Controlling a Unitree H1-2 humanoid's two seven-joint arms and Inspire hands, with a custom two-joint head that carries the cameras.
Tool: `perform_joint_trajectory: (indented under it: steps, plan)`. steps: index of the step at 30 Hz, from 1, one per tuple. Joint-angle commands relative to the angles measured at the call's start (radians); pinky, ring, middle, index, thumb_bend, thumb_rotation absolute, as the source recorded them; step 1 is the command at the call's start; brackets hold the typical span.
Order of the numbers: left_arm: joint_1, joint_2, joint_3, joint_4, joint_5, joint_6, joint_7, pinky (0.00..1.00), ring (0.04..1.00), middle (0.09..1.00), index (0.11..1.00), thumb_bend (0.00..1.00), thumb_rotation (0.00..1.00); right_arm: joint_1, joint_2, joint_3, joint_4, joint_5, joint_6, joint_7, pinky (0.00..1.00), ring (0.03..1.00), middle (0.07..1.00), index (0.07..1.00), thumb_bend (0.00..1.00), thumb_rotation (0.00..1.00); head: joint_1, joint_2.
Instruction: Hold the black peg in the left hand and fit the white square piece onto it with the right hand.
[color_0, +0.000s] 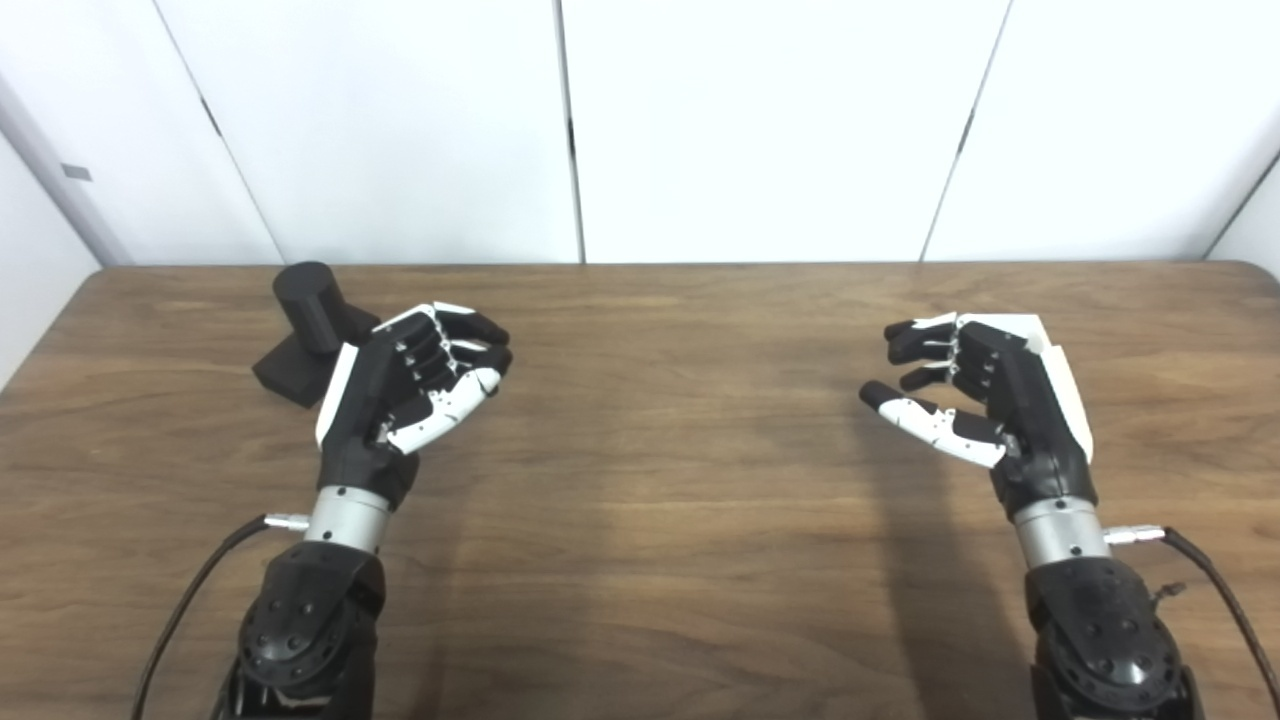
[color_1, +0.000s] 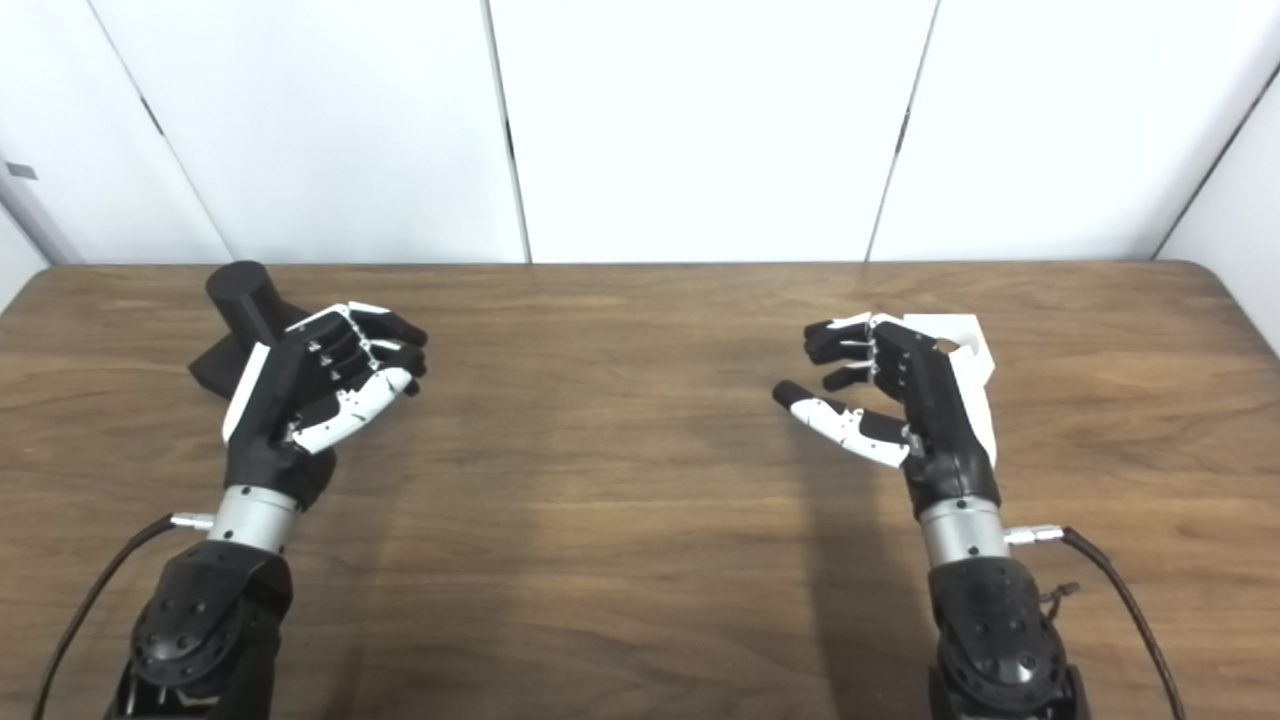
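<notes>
The black peg (color_0: 308, 305), a cylinder on a square black base, stands upright at the far left of the wooden table (color_0: 640, 560). My left hand (color_0: 415, 385) hovers just to its right, fingers curled but apart, holding nothing. The white square piece (color_1: 957, 340) with a round hole lies flat at the right, mostly hidden behind my right hand (color_1: 890, 400). That hand is open, with curved fingers and the thumb stretched out to the left, and nothing in it.
White wall panels (color_0: 760, 130) stand right behind the table's far edge. Cables (color_0: 190, 590) run from both wrists toward the near edge. A wide stretch of bare wood lies between the two hands.
</notes>
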Motion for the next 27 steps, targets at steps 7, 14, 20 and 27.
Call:
perform_joint_trajectory:
  steps: [7,14,20,27]
  plan:
    - [0.001,-0.02,-0.046,-0.019,0.077,-0.046,0.024,0.4,0.503,0.566,0.493,0.5,0.06,-0.004,-0.019,-0.021,-0.019,0.025,-0.089,-0.005,0.47,0.575,0.64,0.493,0.5,0.12,0.12,-0.054]
    - [0.005,-0.04,-0.065,-0.019,0.109,-0.043,0.031,0.4,0.496,0.566,0.492,0.5,0.06,-0.002,-0.027,-0.03,-0.043,0.023,-0.059,0.0,0.49,0.577,0.649,0.492,0.5,0.11,0.162,-0.073]
    - [-0.001,-0.044,-0.067,-0.004,0.108,-0.068,0.027,0.39,0.489,0.556,0.492,0.5,0.06,-0.004,-0.021,-0.035,-0.067,0.026,-0.023,-0.002,0.5,0.588,0.647,0.491,0.5,0.11,0.169,-0.079]
    - [0.0,-0.039,-0.069,-0.005,0.119,-0.075,0.026,0.4,0.49,0.555,0.492,0.5,0.06,-0.007,-0.019,-0.036,-0.082,0.045,0.004,0.002,0.5,0.587,0.649,0.491,0.5,0.11,0.174,-0.081]
